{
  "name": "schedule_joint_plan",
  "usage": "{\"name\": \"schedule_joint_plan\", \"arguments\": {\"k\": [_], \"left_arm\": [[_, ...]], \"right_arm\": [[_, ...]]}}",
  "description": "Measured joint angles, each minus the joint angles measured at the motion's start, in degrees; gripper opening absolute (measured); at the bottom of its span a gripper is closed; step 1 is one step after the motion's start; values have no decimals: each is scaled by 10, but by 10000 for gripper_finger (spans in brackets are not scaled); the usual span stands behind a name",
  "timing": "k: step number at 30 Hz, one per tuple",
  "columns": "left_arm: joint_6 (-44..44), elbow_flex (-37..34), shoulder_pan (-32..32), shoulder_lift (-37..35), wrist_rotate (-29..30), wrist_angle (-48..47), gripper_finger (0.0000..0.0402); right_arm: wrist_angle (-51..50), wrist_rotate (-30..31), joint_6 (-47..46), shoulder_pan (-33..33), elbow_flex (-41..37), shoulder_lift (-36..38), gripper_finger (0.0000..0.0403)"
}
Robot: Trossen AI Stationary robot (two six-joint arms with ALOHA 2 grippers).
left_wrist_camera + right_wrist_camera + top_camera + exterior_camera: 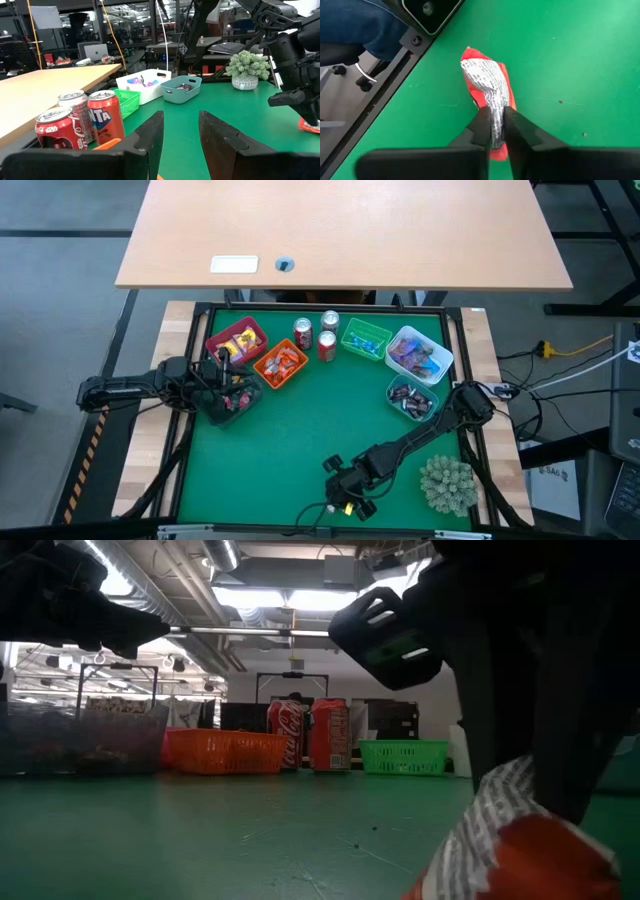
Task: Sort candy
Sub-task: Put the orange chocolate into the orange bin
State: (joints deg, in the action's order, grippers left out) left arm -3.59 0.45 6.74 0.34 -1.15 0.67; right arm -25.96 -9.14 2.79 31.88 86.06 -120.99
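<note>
Red candy (487, 97) pinched by lowered right claw (495, 131).

green table (300, 440) carries 6 bins (279, 365), 3 cans (327, 346), plant (447, 483).

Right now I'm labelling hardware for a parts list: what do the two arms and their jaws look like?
Both arms are black and jointed. The left gripper has two flat, matte dark jaws, broad and blunt-ended. The right gripper has the same dark jaws. Thin dark cables run along the left arm; a yellow spot shows at the right arm's wrist.
</note>
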Motion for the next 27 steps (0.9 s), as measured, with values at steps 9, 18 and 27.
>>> {"name": "schedule_joint_plan", "arguments": {"k": [9, 18, 27], "left_arm": [[-1, 0, 0, 0, 0, 0, 114], [-10, 0, 0, 0, 0, 0, 114], [-10, 0, 0, 0, -1, 0, 114]], "right_arm": [[-47, -1, 1, -9, 40, -1, 30], [-171, 124, 22, -65, 187, -1, 6], [-116, 253, 65, -176, 231, 0, 20]]}}
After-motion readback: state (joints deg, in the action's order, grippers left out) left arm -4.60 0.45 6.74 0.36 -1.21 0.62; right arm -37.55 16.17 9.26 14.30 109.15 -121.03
